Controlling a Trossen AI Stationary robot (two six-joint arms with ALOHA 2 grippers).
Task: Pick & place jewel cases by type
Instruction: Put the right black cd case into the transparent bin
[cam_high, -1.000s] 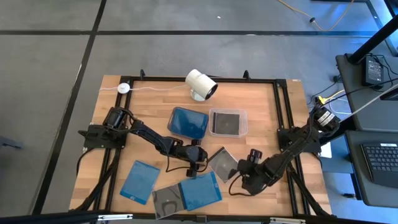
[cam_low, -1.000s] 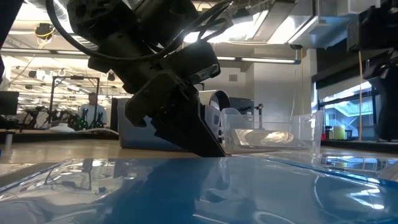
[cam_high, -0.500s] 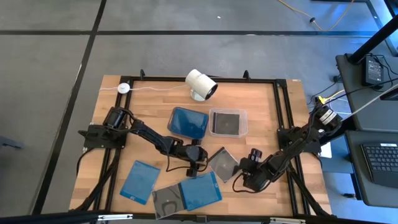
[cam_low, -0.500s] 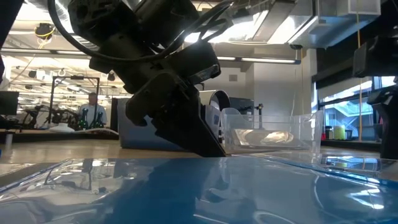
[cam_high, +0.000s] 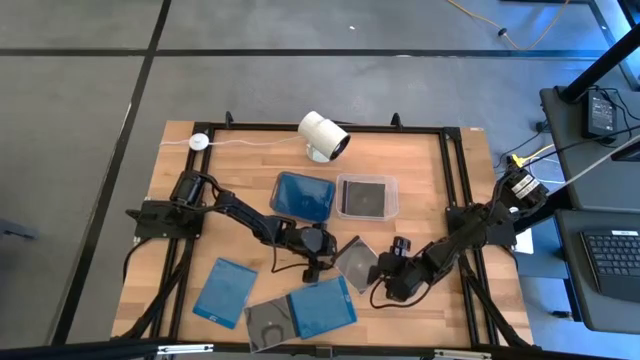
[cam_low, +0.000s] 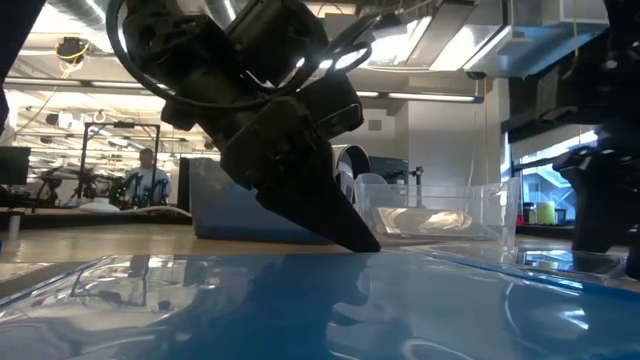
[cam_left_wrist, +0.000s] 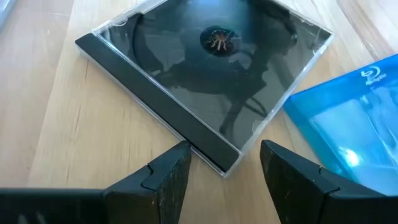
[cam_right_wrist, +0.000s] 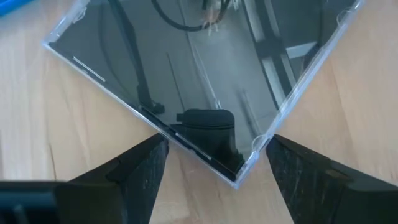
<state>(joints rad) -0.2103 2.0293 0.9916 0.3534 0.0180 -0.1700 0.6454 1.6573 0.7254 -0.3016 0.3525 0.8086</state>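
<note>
Blue jewel cases (cam_high: 322, 305) two, dark cases (cam_high: 357, 260) two, both arms' fingers spread, empty

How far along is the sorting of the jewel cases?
Done: the blue tub looks filled with blue and the clear tub shows a dark case inside. In hand: both the left gripper and right gripper are open around the dark jewel case, not gripping. Left: two blue cases and another dark case.
</note>
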